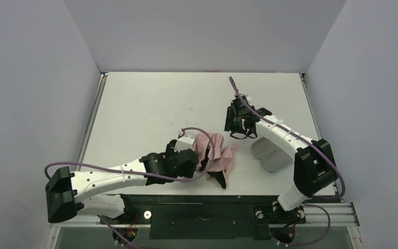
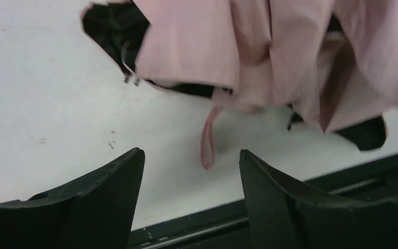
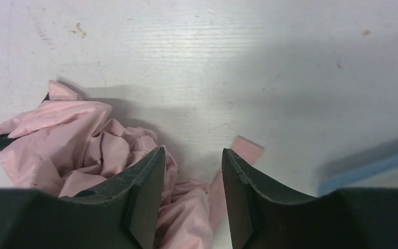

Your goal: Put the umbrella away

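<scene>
— Black fingers [image 2: 109, 192] of your left gripper [image 2: 192, 155] sit closest in its wrist view. They are spread apart with nothing between them, only the bare white table [image 2: 41, 104] showing through the gap.

— Just past that gap lies a thin pink loop strap [image 2: 207, 142], its free end pointing back toward your fingertips. The crumpled pale salmon-pink fabric folding umbrella [image 2: 269, 46] is straight ahead of them.

— In the scene, you'll find the umbrella near the middle of the table, close to the near edge and just right of your left gripper. From above I cannot tell whether they touch.

— As for its long axis, the shaft is buried in cloth, so you can only judge by the bundle. It seems to run roughly far to near, with black lining showing at the near end.

— Your right gripper [image 3: 192, 153] appears raised, off to the far right of the umbrella. Its fingers are also apart and empty, and its wrist view shows the cloth down to its left.

— So your left arm is the nearer one. I'd judge your reach goes rightward, along the strap.

— Mind the light blue rounded oblong case [image 1: 272, 158], right of the umbrella and beneath your right arm.
</scene>
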`<state>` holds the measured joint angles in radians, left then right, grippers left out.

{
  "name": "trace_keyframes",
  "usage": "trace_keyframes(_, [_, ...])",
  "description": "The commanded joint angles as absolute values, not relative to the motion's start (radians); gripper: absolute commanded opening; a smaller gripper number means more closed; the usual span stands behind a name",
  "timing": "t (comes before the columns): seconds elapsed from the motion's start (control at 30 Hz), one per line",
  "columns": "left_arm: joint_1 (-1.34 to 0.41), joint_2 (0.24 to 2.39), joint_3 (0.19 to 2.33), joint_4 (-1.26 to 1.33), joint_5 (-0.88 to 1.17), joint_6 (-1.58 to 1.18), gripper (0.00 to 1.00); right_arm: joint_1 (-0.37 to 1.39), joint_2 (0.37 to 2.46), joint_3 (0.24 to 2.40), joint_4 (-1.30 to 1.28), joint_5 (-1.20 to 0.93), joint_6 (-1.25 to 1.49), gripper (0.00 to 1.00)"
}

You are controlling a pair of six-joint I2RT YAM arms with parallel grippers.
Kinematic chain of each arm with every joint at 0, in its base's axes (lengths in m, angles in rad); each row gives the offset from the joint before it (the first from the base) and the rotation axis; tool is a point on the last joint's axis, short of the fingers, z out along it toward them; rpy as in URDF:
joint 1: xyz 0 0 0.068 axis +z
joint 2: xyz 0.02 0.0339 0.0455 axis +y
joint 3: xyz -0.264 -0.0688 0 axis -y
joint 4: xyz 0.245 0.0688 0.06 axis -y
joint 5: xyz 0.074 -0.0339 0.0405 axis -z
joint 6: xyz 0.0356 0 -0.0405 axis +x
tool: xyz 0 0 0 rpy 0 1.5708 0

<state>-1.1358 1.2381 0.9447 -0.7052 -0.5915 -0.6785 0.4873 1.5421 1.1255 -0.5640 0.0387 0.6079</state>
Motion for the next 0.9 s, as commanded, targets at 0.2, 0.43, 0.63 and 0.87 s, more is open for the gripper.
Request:
trace_keyframes(0.2, [-1.252,1.163,0.559,-0.064,-0.34,-0.929,0.58,0.48,1.791,1.245,-0.317,-0.342,0.57,0.33])
trace_keyframes(0.43, [-1.239,1.366,0.539,0.122,-0.319,-0.965,0.57,0.481,1.797,1.168,-0.224,-0.407,0.586,0.28])
trace_keyframes(0.63, [-1.136,1.435,0.534,0.147,-0.312,-0.987,0.55,0.48,1.755,1.036,-0.228,-0.34,0.66,0.2])
trace_keyframes(0.87, [-0.946,1.352,0.498,0.068,-0.281,-0.864,0.54,0.501,1.662,0.872,-0.225,-0.283,0.763,0.14])
